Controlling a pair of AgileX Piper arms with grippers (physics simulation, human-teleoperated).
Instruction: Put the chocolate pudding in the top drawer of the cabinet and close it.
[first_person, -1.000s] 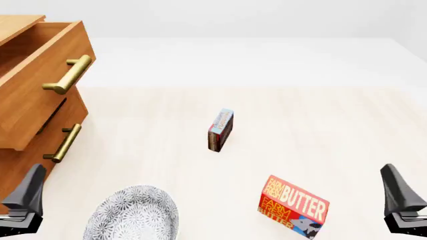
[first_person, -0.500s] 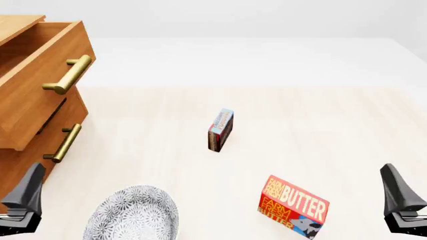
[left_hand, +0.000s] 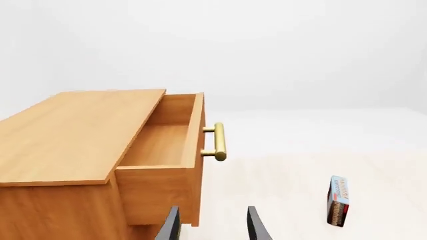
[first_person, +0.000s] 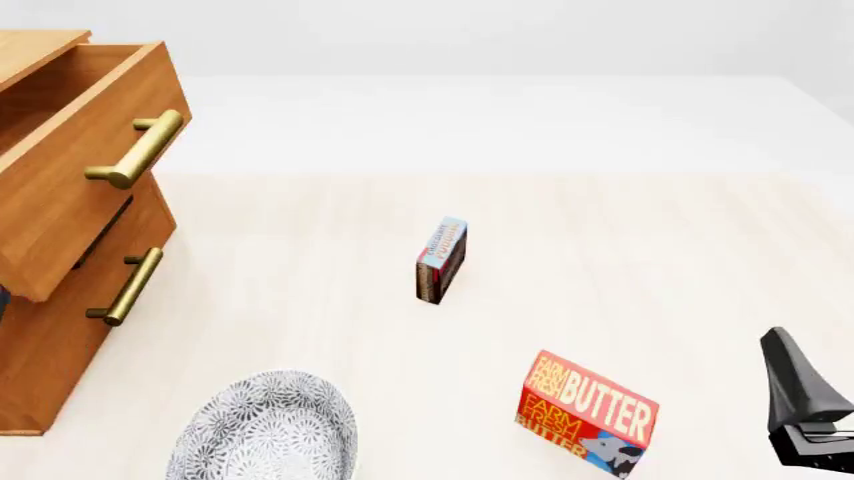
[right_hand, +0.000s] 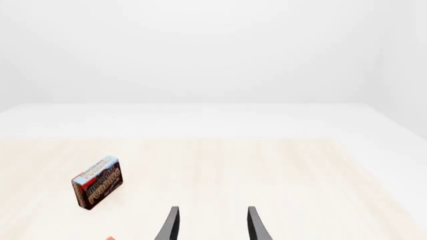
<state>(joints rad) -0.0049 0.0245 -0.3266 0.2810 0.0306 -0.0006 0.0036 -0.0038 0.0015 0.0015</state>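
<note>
The chocolate pudding (first_person: 441, 260), a small dark brown box with blue and red print, stands on edge mid-table; it also shows as the pudding (left_hand: 339, 201) and the pudding (right_hand: 97, 182) in the wrist views. The cabinet (first_person: 54, 330) stands at the left. Its top drawer (first_person: 80, 150) is pulled out, and the drawer (left_hand: 163, 147) is empty inside. My left gripper (left_hand: 212, 210) is open, near the cabinet's front, holding nothing. It is out of the front view. My right gripper (first_person: 798, 395) is at the lower right, well short of the pudding. In its wrist view this gripper (right_hand: 212, 210) is open and empty.
A red butter box (first_person: 587, 412) stands near the front, right of centre. A patterned grey plate (first_person: 267, 435) lies at the front left. The lower drawer's brass handle (first_person: 127, 285) sits under the top drawer's handle (first_person: 136, 150).
The left gripper, seen at the lower-left corner of the front view before, has left that view. The right gripper, pudding and drawer have not moved.
</note>
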